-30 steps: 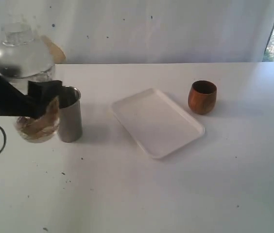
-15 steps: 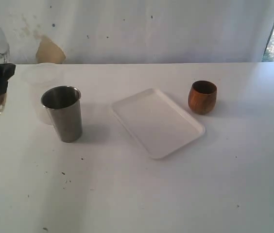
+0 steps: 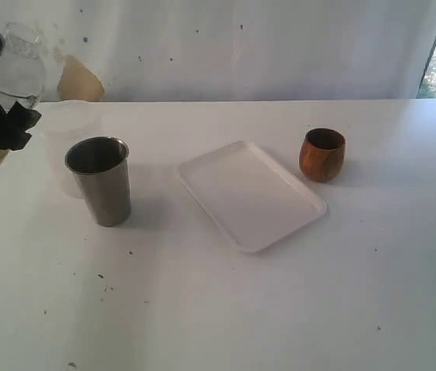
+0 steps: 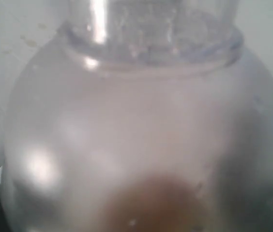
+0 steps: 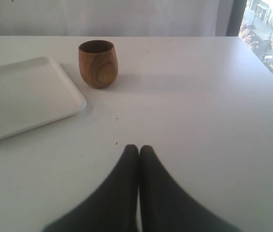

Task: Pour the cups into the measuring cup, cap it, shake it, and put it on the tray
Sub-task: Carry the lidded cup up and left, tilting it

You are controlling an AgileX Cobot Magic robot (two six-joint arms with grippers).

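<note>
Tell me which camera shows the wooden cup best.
The right wrist view: the wooden cup is near, whole and unobstructed. The exterior view shows it smaller, right of the tray. The left wrist view misses it; a clear vessel fills it.

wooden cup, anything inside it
Only the dark inner wall just under the rim of the wooden cup shows. Its bottom, and any contents, are hidden behind the near wall in both views.
</note>
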